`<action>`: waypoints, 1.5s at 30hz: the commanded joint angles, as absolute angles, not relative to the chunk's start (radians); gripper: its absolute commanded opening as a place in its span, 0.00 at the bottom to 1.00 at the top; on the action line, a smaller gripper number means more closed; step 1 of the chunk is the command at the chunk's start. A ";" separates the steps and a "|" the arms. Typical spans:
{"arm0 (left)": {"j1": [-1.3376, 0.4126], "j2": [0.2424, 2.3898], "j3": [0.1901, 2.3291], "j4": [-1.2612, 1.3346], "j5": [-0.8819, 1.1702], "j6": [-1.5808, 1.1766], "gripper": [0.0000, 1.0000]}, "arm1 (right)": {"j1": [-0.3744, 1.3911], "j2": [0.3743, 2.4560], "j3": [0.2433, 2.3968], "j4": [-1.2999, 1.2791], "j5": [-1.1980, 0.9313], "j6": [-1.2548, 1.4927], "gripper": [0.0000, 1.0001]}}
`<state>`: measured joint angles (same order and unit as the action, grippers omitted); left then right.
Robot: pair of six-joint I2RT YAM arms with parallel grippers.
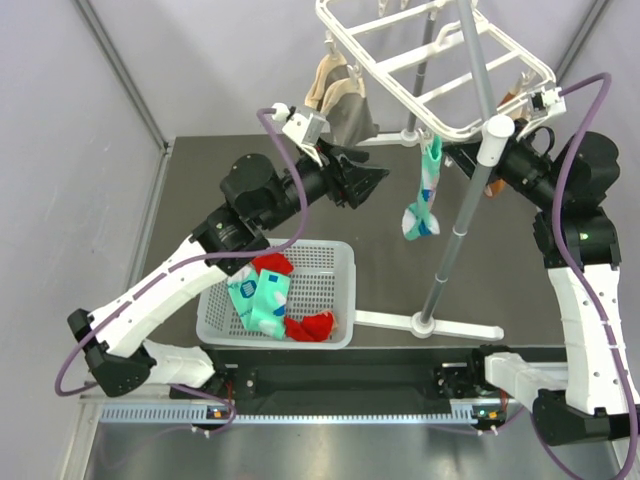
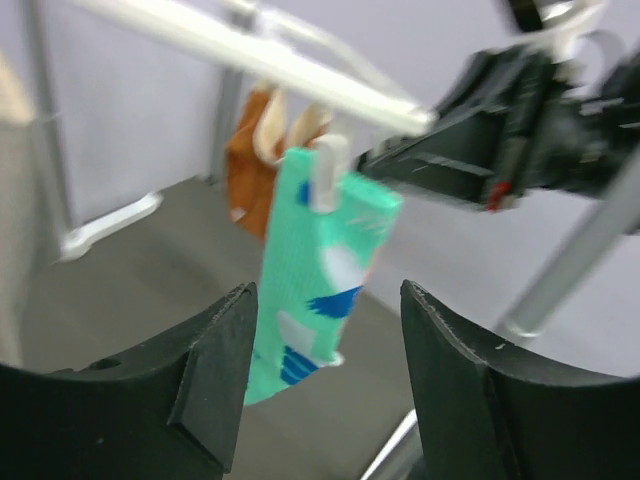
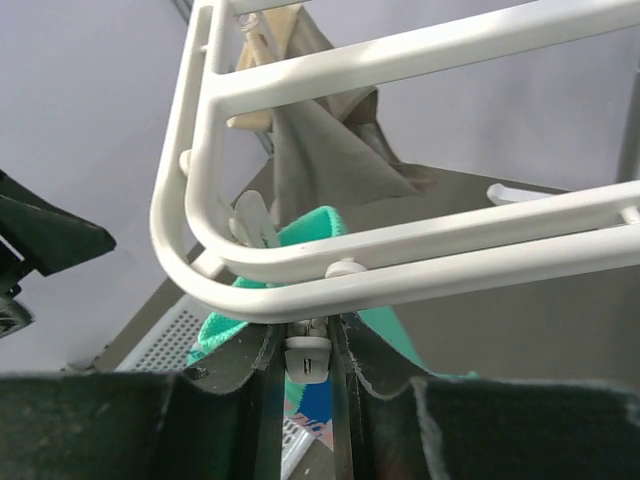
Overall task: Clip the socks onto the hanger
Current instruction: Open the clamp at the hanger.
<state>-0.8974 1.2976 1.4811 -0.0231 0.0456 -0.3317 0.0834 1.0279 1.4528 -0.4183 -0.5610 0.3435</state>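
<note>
- Left end effector: fingers wide apart and holding nothing. A mint-green sock hangs straight ahead of the gap, not touching either finger.
- Right end effector: fingers nearly together, pinching a white clip under the rim of the hanger. The sock's cuff lies just behind them.
- Beneath and to the left of the left end effector, a basket on the counter holds a second mint-green sock and red socks.
</note>
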 commanded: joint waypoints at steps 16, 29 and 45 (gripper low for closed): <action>-0.899 1.538 1.580 0.365 0.443 -0.529 0.61 | 0.095 0.982 1.384 -0.164 -0.701 0.669 0.00; -0.881 1.629 1.635 0.422 0.391 -0.675 0.67 | 0.097 0.974 1.385 -0.183 -0.739 0.627 0.00; -0.862 1.694 1.689 0.480 0.452 -0.746 0.14 | 0.097 0.965 1.359 -0.175 -0.761 0.623 0.00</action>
<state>-0.8688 1.6901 1.6360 0.4049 0.4606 -0.7441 0.0830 0.9905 1.3556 -0.2043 -0.7105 0.6247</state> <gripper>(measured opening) 0.237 0.180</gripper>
